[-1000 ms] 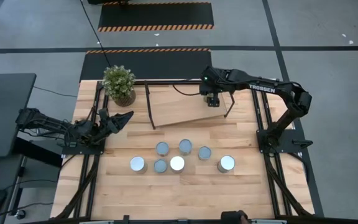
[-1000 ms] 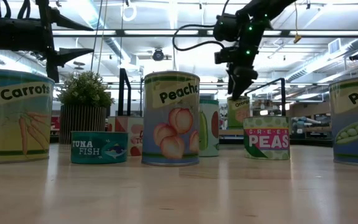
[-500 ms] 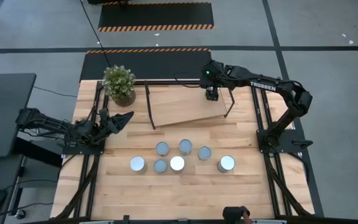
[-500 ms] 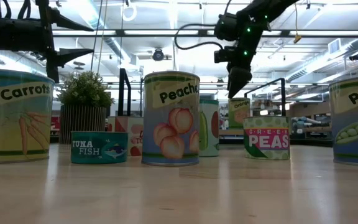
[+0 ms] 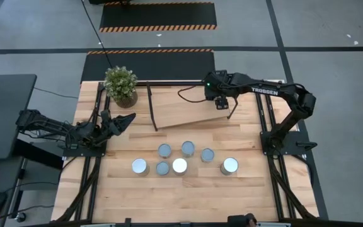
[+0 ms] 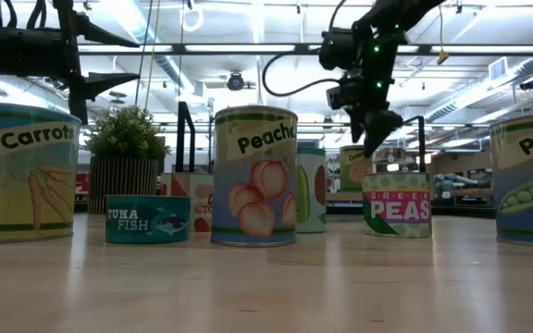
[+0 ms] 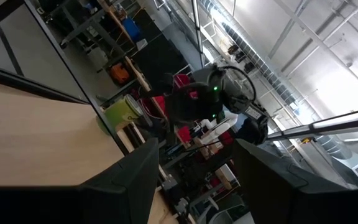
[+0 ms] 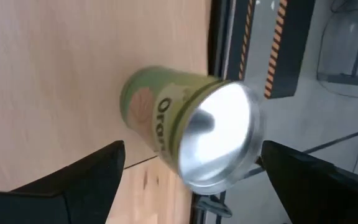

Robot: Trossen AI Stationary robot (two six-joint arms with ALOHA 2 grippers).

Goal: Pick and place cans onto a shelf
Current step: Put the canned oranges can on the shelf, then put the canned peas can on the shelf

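My right end effector (image 5: 221,103) hangs over the far right part of the shelf (image 5: 181,107) with its fingers spread apart around nothing, just above the green orange-labelled can (image 8: 188,134) standing there, while seven cans (image 5: 180,165) sit on the table (image 5: 188,195) and my left end effector (image 5: 123,120) waits open.

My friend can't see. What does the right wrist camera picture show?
A green can with a shiny silver top stands on the light wooden shelf, right by its edge. It sits between the right claw's two dark fingers, which are open and not touching it. Grey floor with orange-and-black striped tape shows beyond the shelf.
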